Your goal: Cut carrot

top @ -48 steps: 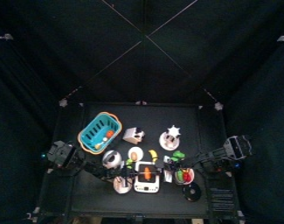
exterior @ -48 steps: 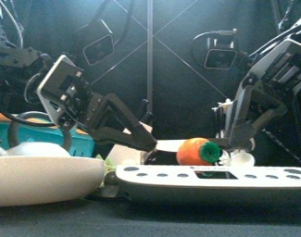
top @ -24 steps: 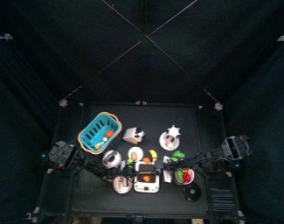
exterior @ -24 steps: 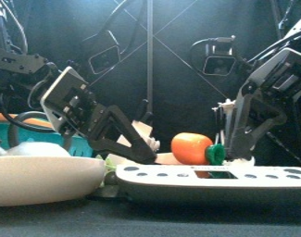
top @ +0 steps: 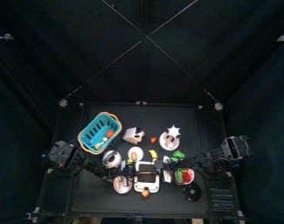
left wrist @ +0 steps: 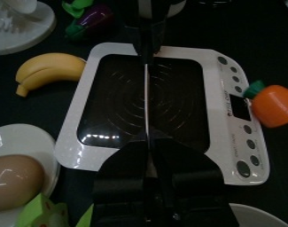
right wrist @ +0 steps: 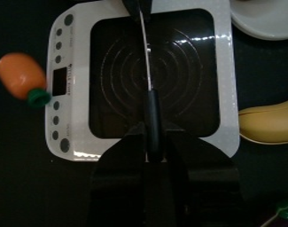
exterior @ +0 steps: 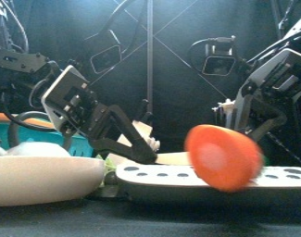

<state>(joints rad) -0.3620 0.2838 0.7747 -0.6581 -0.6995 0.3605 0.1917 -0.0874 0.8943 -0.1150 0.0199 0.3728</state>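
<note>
The cut carrot's half, stubby and orange with a green top, lies on the black table just off the dotted front edge of the white board [left wrist: 224, 106]. It fills the front view as a big blurred orange shape [exterior: 224, 157], and the right wrist view shows it beside the same edge [right wrist: 19, 74]. My left gripper [left wrist: 149, 62] and right gripper [right wrist: 146, 53] point at each other over the board's black middle. Both are partly closed, with a knife between the right one's fingers. The carrot hides the right gripper's tips in the front view.
A banana [left wrist: 51, 71] lies beside the board's far edge. An egg [left wrist: 10, 180] sits on a white plate beside the banana. The teal basket [top: 97, 131] stands at the back left. A purple and green piece [left wrist: 87, 12] lies beyond the board.
The carrot sat on the board between the two grippers. Its green-topped half has since slipped forward off the board towards the front camera. Both grippers are still over the board's middle.
</note>
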